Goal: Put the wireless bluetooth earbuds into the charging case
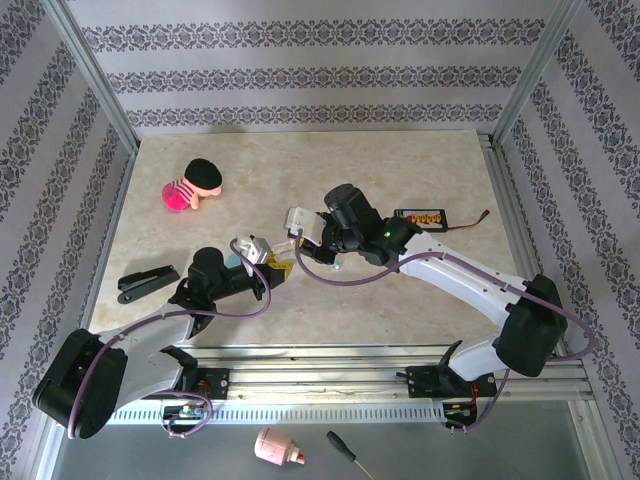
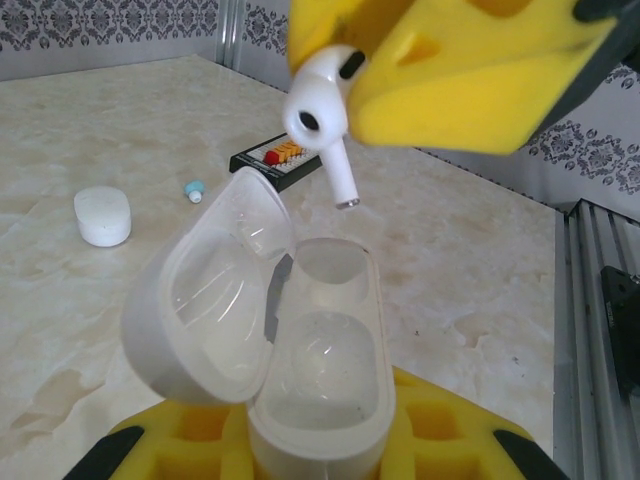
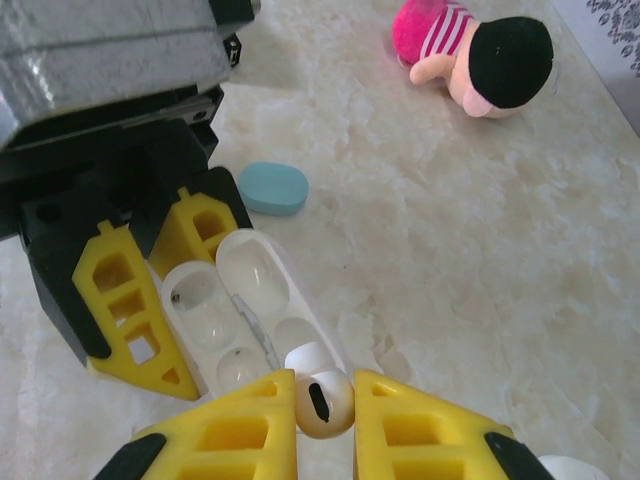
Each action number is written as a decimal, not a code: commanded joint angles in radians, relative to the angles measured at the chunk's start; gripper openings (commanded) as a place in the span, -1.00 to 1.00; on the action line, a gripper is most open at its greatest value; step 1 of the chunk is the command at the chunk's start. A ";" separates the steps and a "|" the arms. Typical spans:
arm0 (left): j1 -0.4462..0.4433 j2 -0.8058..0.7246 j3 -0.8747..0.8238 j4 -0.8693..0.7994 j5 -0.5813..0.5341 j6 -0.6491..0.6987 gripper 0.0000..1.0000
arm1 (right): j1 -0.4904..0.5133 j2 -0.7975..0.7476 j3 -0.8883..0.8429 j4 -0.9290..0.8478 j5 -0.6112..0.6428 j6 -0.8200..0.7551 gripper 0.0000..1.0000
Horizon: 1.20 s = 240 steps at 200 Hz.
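Gripping the base of a white, translucent pebble-shaped plastic charging case (image 2: 320,365), the left pincer (image 2: 320,445) holds it upright between yellow fingers, with the lid swung open. Just above the open case hangs a white stemmed plastic earbud (image 2: 320,115), stem pointing down and apart from the case. The right pincer (image 3: 325,425) is closed on its head.

The left wrist view adds things lying on the marble-patterned table (image 1: 400,160) beyond the case: a small closed white pebble case (image 2: 102,215), a tiny pale blue earbud (image 2: 194,190) just beside it, and a flat black box with orange and red labels (image 2: 280,158).

The right wrist view looks down into the case's wells, with the earbud over the nearer one. It also brings in a closed pale blue oval case (image 3: 273,188) near the left pincer and a pink plush doll with a black head (image 3: 480,60) farther off.

From above, both arms reach inward and meet over the middle of the table. The left forearm lies low and points right. The right arm bends at its elbow on the right and runs left. A black stapler (image 1: 148,283) lies near left.
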 commanded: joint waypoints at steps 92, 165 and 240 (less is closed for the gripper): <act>-0.008 -0.029 0.037 0.060 0.015 -0.067 -0.85 | 0.008 0.041 0.001 -0.019 -0.027 -0.083 -0.66; -0.008 -0.025 0.041 0.060 0.008 -0.080 -0.86 | -0.003 -0.002 -0.042 -0.027 -0.111 -0.140 -0.56; -0.007 -0.006 0.026 0.094 -0.016 -0.067 -0.86 | -0.057 -0.080 -0.077 0.048 -0.193 -0.057 0.00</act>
